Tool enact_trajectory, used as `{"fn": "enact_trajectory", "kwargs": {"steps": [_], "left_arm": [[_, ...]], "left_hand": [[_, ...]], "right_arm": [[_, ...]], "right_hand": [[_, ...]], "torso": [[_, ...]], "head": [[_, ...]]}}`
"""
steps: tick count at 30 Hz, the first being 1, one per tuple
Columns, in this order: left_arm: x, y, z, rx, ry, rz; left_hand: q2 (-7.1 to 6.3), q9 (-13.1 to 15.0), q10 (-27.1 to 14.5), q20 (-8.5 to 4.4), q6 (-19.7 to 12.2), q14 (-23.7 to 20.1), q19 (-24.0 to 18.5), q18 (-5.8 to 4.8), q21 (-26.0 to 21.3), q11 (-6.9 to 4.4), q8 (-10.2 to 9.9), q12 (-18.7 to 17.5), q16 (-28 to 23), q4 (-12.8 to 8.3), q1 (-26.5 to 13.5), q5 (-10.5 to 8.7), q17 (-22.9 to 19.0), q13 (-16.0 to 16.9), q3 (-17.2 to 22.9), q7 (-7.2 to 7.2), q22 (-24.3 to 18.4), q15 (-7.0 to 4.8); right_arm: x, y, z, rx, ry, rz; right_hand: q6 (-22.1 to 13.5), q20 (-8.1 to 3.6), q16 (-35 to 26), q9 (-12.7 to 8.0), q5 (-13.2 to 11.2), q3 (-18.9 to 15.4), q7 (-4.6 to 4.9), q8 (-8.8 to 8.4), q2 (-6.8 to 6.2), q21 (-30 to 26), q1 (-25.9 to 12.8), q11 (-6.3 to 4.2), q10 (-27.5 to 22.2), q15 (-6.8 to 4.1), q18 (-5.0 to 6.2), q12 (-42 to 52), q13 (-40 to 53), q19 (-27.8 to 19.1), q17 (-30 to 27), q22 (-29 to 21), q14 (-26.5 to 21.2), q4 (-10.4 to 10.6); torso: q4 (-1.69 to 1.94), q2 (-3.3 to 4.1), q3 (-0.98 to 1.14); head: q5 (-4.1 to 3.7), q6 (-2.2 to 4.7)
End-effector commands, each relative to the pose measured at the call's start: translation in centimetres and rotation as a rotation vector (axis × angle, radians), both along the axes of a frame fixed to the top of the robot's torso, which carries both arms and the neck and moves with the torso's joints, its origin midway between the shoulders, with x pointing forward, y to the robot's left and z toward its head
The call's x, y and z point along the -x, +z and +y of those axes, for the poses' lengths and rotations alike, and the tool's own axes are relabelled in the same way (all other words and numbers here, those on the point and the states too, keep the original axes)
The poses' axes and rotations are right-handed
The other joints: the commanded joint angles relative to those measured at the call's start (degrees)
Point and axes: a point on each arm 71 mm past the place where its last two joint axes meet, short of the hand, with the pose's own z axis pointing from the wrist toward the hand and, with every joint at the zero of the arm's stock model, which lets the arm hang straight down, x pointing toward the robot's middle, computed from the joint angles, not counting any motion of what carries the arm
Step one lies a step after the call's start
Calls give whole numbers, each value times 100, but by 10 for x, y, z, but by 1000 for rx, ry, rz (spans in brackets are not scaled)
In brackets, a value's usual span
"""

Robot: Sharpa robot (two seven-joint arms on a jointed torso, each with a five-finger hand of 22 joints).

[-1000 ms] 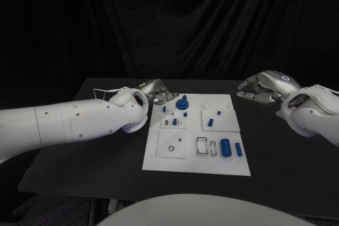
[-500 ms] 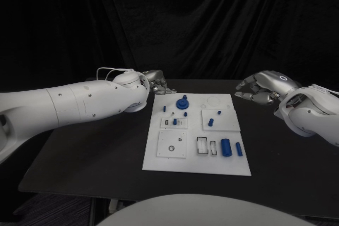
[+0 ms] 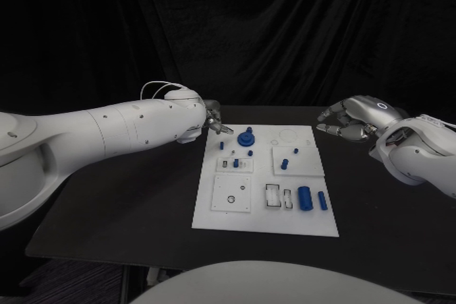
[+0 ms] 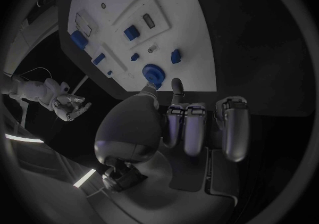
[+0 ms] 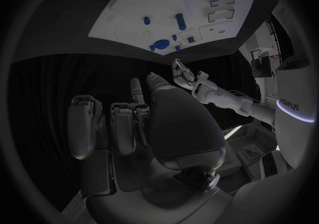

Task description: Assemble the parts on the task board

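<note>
At the table's centre lies the white board [image 3: 265, 179], carrying small blue parts: a round blue knob [image 3: 246, 140] near its far edge, at about 11 o'clock, and a blue cylinder [image 3: 304, 197] with a slimmer blue peg [image 3: 321, 200] beside it at about 4 o'clock. Just off the board's far left corner, the left hand [image 3: 213, 119] hangs above the table with fingers loosely apart and nothing in them; compared with a second ago, the arm has moved down, so the hand sits lower. Off the board's far right corner, at 2 o'clock, the right hand [image 3: 354, 119] is unchanged, fingers curled in, empty. No part has shifted.
</note>
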Motion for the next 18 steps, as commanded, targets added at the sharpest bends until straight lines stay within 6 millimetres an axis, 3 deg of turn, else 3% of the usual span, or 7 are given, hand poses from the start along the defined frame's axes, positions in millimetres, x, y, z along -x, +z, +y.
{"fn": "enact_trajectory", "kwargs": {"steps": [1,13,18], "left_arm": [[0,-4,-2,-5,-3,67],[-6,-13,4,-35,46,85],[-6,-16,5,-41,56,90]], "left_hand": [[59,-34,601,58,-21,583,215,-18,-25,54,-53,20,15,-3,23,-2,1507,1506,-35,6,1242,42],[147,-200,601,85,68,583,193,-7,-72,70,-209,20,15,-110,209,309,1507,1506,-55,13,1234,62],[153,-210,601,86,68,583,187,-4,-83,70,-220,20,15,-116,220,319,1507,1506,-54,14,1231,63]], "right_arm": [[0,0,-1,-4,-10,-10],[0,0,-1,-2,-11,-8],[0,0,-1,-2,-9,-7]], "right_hand": [[38,27,0,-7,31,40,14,-36,4,-9,47,44,301,37,42,-21,1263,104,1300,1214,490,8],[39,26,0,-20,126,70,15,-43,-6,-16,83,43,301,36,44,-21,1263,101,1301,1212,490,2],[42,26,0,-28,188,97,15,-47,-12,-13,118,44,298,37,42,-23,1260,103,1300,1214,490,-6]], "torso": [[-5,3,-2],[15,0,-13],[-2,0,-8]], "head": [[-5,-1],[-67,-1],[-44,-1]]}}
